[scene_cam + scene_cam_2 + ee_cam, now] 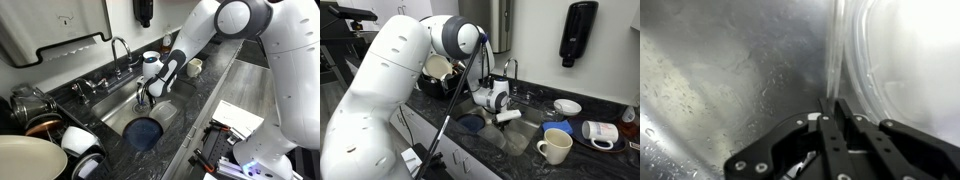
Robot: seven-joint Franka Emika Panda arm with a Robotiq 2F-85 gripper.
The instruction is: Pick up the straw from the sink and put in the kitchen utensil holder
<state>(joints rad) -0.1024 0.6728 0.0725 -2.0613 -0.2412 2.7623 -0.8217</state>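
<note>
My gripper (830, 103) is down inside the stainless-steel sink (720, 70), and its two black fingers are nearly closed. A clear, translucent straw (830, 55) sticks out from between the fingertips and lies along the sink wall. In both exterior views the gripper (143, 98) (506, 117) hangs over the basin (172, 112), near the curved chrome faucet (120, 45). The straw is too thin to make out in those views. I cannot pick out a utensil holder with certainty. A white cup (152, 58) stands behind the sink.
A blue round item (143, 132) lies in the basin. Pots and bowls (40, 125) are stacked at one end of the counter. Mugs (555, 147) (600, 132) and a small bowl (567, 106) sit on the dark stone counter. A soap dispenser (578, 35) hangs on the wall.
</note>
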